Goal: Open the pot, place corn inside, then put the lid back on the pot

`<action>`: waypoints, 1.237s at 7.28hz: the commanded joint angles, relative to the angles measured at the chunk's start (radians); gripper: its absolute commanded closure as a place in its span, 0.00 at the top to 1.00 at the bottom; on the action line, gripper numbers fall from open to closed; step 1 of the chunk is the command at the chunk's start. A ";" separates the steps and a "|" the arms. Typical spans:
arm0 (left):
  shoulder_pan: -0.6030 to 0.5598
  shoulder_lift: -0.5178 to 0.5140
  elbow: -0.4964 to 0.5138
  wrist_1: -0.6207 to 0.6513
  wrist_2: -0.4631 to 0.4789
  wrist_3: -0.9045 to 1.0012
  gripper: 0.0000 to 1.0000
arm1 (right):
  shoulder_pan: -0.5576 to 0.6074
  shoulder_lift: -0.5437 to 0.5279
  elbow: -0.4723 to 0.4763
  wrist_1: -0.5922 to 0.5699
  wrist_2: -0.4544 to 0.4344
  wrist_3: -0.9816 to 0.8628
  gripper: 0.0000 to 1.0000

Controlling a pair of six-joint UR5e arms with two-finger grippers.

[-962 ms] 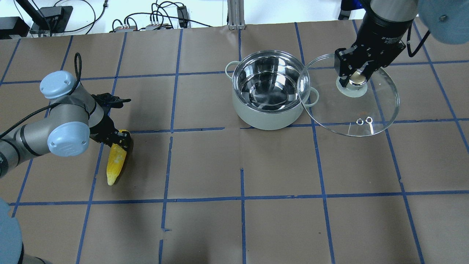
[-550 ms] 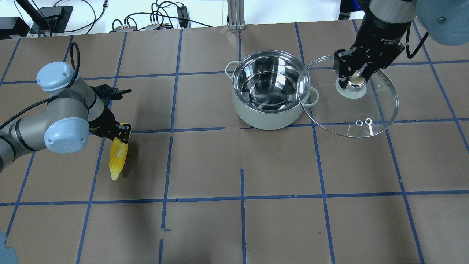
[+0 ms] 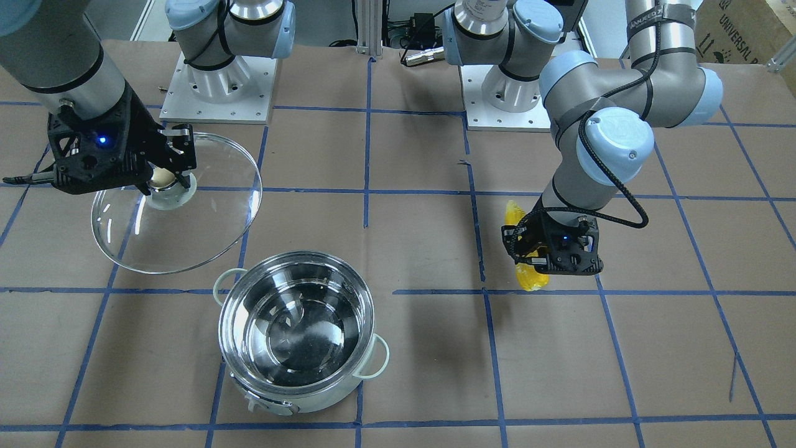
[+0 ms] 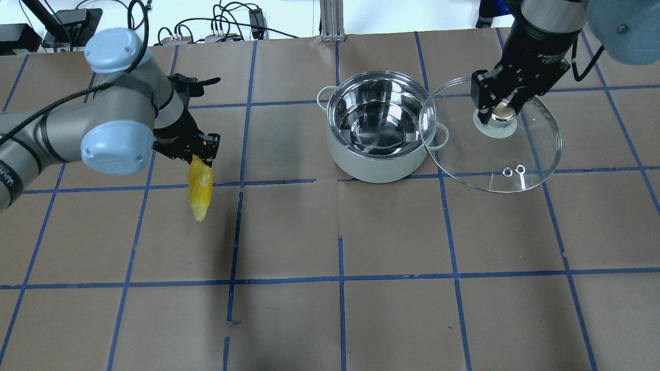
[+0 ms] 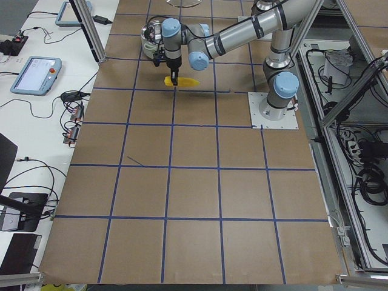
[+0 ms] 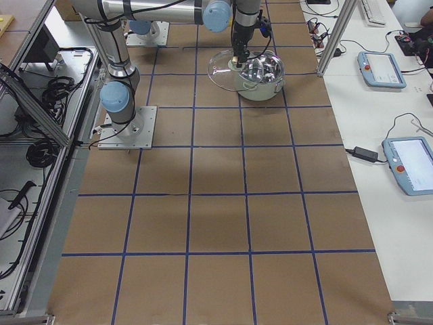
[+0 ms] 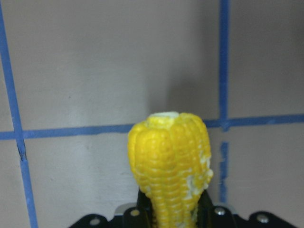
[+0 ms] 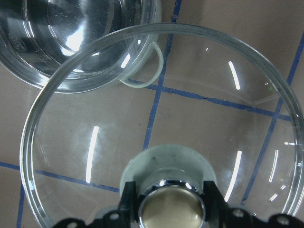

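While the pot [image 4: 379, 166] stands open on the brown-papered surface [image 4: 392, 237], its shiny bowl facing up, both arms have something in their grip to either side of it. Out on the pot's side toward the robot's left, well apart from it, the left hand [image 4: 200, 153] has its two fingers closed on the thick end of the corn [image 4: 200, 191]. The ear sticks out past the fingers with its tapered tip pointing away from the hand. In the left wrist view the kernels fill the middle and the blue tape lines [image 7: 223, 57] lie beyond, so the ear looks clear of the surface. On the pot's opposite side, the right hand [image 4: 498, 109] is clamped around the knob [image 4: 501, 108] of the glass lid [image 4: 474, 154], fingers pinching it from both sides. The lid hangs from that grip just beside the pot. From overhead its near edge overlaps the pot's looped handle and rim; whether glass touches steel there I cannot tell.
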 commanded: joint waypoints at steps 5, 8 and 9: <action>-0.344 -0.313 0.569 -0.146 -0.116 -0.350 0.25 | -0.113 -0.014 0.012 0.025 -0.044 -0.035 0.36; -0.398 -0.427 0.663 -0.130 -0.110 -0.411 0.25 | -0.166 -0.019 0.015 0.051 -0.049 -0.039 0.30; -0.405 -0.449 0.675 -0.107 -0.109 -0.412 0.25 | -0.166 -0.017 0.015 0.051 -0.049 -0.039 0.30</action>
